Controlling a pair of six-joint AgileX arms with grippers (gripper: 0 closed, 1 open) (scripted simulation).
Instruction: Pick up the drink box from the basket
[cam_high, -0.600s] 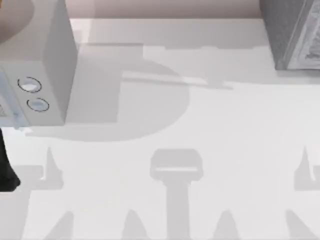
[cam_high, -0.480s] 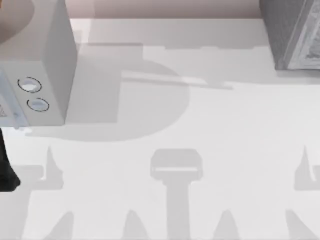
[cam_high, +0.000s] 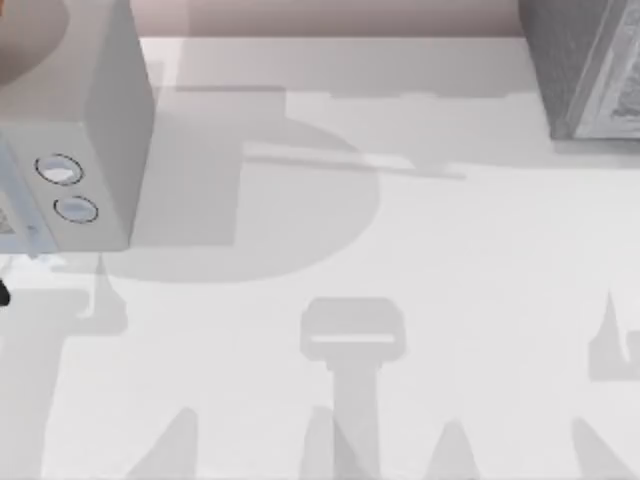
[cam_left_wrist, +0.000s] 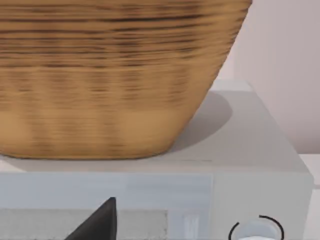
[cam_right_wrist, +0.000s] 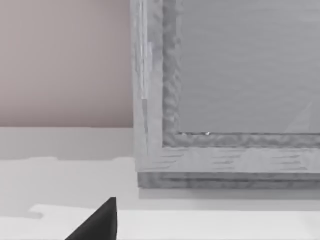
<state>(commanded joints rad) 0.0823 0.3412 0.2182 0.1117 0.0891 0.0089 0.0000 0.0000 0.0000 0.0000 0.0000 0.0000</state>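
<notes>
1 basket (cam_left_wrist: 100, 80) atop microwave (cam_left_wrist: 250, 170), left fingers (cam_left_wrist: 100, 222) facing

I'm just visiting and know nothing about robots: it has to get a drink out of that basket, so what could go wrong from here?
The woven basket sits on top of a white appliance, and its tall wall hides what is inside, so the left arm may be reaching blind. Coming up from in front, the left gripper could bump the wall and shove the basket along the appliance's smooth top.

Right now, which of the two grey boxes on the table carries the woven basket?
The left box with two round knobs; the basket rests on its top. The right grey box has neither.
</notes>
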